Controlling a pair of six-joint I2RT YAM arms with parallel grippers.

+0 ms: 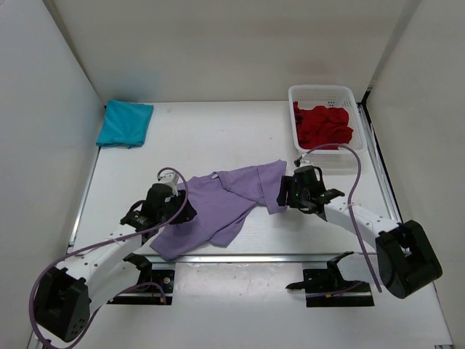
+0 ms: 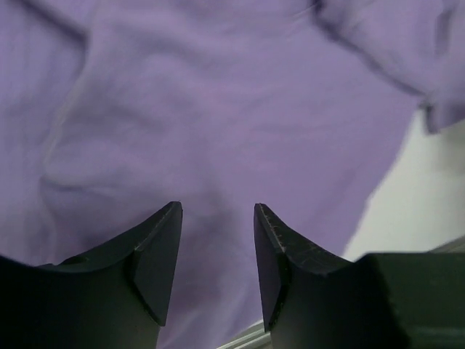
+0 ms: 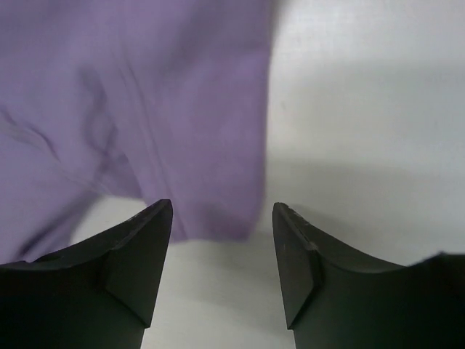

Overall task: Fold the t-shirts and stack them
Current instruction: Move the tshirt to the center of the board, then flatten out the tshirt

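The lavender t-shirt point(image 1: 218, 205) lies crumpled and partly spread in the middle of the table. My left gripper point(image 1: 183, 211) is open just over its left part; in the left wrist view the purple cloth point(image 2: 240, 109) fills the frame beyond the open gripper point(image 2: 218, 218). My right gripper point(image 1: 285, 195) is open at the shirt's right sleeve; in the right wrist view the sleeve edge point(image 3: 211, 182) lies just ahead of the gripper point(image 3: 221, 218), bare table between the fingers. The teal t-shirt point(image 1: 125, 123) lies folded at the back left. The dark red t-shirt point(image 1: 321, 125) sits bunched in the basket.
The white mesh basket point(image 1: 320, 92) stands at the back right, against the right wall. White walls enclose the table on the left, back and right. A metal rail point(image 1: 247, 256) runs along the near edge in front of the arm bases.
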